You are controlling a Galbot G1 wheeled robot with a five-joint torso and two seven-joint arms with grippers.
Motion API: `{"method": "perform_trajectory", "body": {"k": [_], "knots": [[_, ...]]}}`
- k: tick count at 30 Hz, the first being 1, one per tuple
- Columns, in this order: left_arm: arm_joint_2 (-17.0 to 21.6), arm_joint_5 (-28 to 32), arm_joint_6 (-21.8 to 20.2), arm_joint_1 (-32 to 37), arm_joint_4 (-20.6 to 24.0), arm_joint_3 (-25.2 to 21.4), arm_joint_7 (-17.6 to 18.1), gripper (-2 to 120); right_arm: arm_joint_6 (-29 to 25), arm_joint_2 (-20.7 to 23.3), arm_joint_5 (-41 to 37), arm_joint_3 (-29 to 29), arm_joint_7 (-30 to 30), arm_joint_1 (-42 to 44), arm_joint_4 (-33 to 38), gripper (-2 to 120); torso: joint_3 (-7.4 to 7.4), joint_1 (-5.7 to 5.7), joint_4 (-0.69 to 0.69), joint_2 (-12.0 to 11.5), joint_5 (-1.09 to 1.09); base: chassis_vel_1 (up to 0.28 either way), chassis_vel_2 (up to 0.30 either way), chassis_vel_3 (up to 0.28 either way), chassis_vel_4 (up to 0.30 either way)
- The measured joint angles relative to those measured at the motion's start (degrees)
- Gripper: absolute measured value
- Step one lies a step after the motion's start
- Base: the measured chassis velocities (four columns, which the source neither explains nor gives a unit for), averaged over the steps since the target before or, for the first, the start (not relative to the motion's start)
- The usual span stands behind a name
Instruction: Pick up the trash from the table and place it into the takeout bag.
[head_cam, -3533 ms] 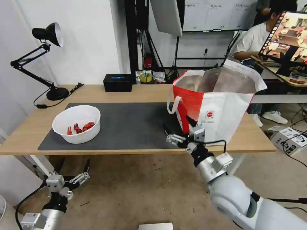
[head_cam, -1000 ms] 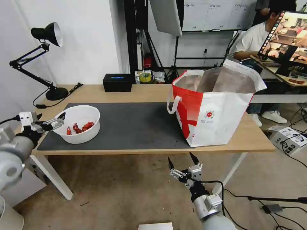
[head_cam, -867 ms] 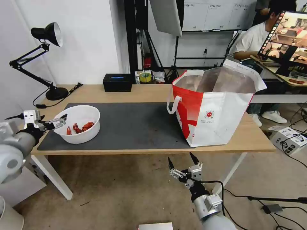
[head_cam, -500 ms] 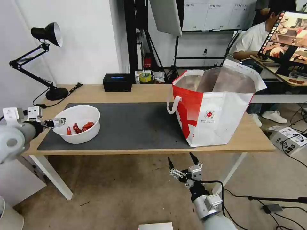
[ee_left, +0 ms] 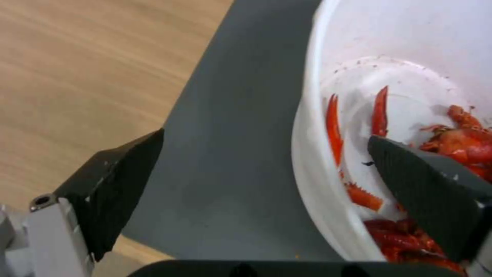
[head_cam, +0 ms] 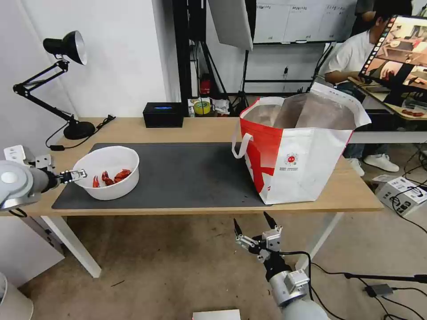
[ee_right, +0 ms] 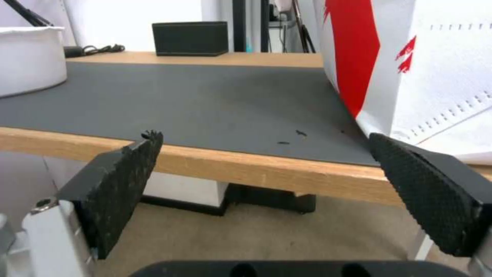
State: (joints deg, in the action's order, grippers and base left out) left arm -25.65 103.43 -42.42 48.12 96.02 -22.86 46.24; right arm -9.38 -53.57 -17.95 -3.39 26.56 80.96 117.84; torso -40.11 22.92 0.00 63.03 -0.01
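Note:
The trash on the table (head_cam: 200, 129) is a white round bowl (head_cam: 111, 160) holding red crayfish shells (head_cam: 113, 176), at the left end of the dark grey mat (head_cam: 187, 173). My left gripper (head_cam: 75, 174) is open at the bowl's left rim. In the left wrist view the gripper (ee_left: 264, 138) straddles the bowl (ee_left: 389, 46): one finger over the mat, the other inside above the shells (ee_left: 461, 142). The red-and-white takeout bag (head_cam: 307, 160) stands open on the right. My right gripper (head_cam: 251, 226) hangs open below the table's front edge.
A black desk lamp (head_cam: 79, 130) stands at the back left and a small black box (head_cam: 163, 114) at the back middle. Tripod legs stand behind the table. A cardboard box (head_cam: 402, 193) lies on the floor at right.
My left arm has come up from under the table to the bowl's left rim and settled lower against it. My right arm dropped from beside the bag to below the table edge.

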Motion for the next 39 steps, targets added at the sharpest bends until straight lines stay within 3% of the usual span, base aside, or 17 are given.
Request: {"method": "perform_trajectory", "body": {"k": [7,27,32,39], "knots": [[-1.3,5.1,0.0,-2.0,-1.3,0.6,3.2,100,0.0,0.0,0.0,0.0,0.0,0.0,0.0,100,0.00,0.00,0.00,0.0,0.01,0.000,0.000,0.000,0.000],[-2.9,7.8,0.2,-4.3,-2.3,2.6,4.0,100,0.0,0.0,0.0,0.0,0.0,0.0,0.0,100,0.00,-0.01,0.00,0.0,0.01,0.000,0.000,0.000,0.000],[-3.4,8.5,0.2,-6.3,-2.8,4.5,4.6,95,0.0,0.0,0.0,0.0,0.0,0.0,0.0,100,0.00,-0.01,-0.01,0.0,0.01,0.000,0.000,0.000,0.000],[-3.4,9.2,0.3,-6.4,-3.1,5.5,5.0,74,0.0,0.0,0.0,0.0,0.0,0.0,0.0,100,0.00,-0.01,0.00,0.0,0.01,0.000,0.000,0.000,0.000]]}}
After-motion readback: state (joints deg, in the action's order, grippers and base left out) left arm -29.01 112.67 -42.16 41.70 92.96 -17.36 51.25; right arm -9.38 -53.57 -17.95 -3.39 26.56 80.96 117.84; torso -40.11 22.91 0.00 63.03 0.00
